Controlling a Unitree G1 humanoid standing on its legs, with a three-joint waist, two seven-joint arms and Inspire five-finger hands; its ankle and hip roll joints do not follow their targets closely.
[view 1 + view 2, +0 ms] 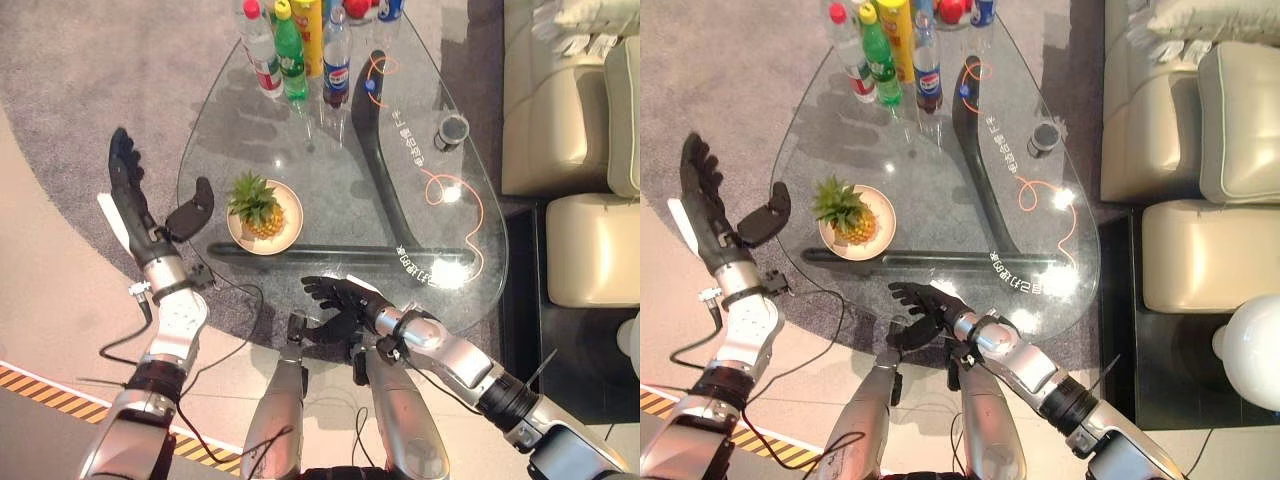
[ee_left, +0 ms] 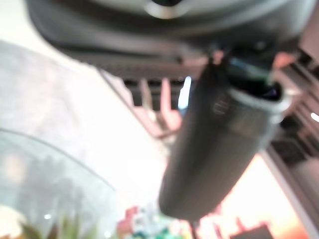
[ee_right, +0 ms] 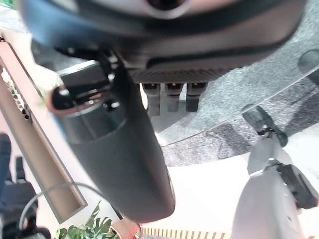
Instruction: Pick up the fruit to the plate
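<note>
A small pineapple (image 1: 258, 208) stands upright on a round tan plate (image 1: 288, 238) near the left front part of the glass table (image 1: 340, 170). My left hand (image 1: 138, 210) is held up just off the table's left edge, open, fingers straight, with its thumb (image 1: 195, 210) pointing toward the plate, a short gap away. My right hand (image 1: 340, 300) hovers at the table's front edge, below and right of the plate, open and holding nothing. The right wrist view shows its thumb (image 3: 119, 149) and straight fingers (image 3: 169, 97) over the glass rim.
Several drink bottles (image 1: 290, 50) stand in a cluster at the table's far end. A small dark cup (image 1: 451, 130) sits toward the right side. A cream sofa (image 1: 570, 100) runs along the right. Grey carpet (image 1: 100, 60) lies under the table; striped tape (image 1: 30, 385) marks the floor.
</note>
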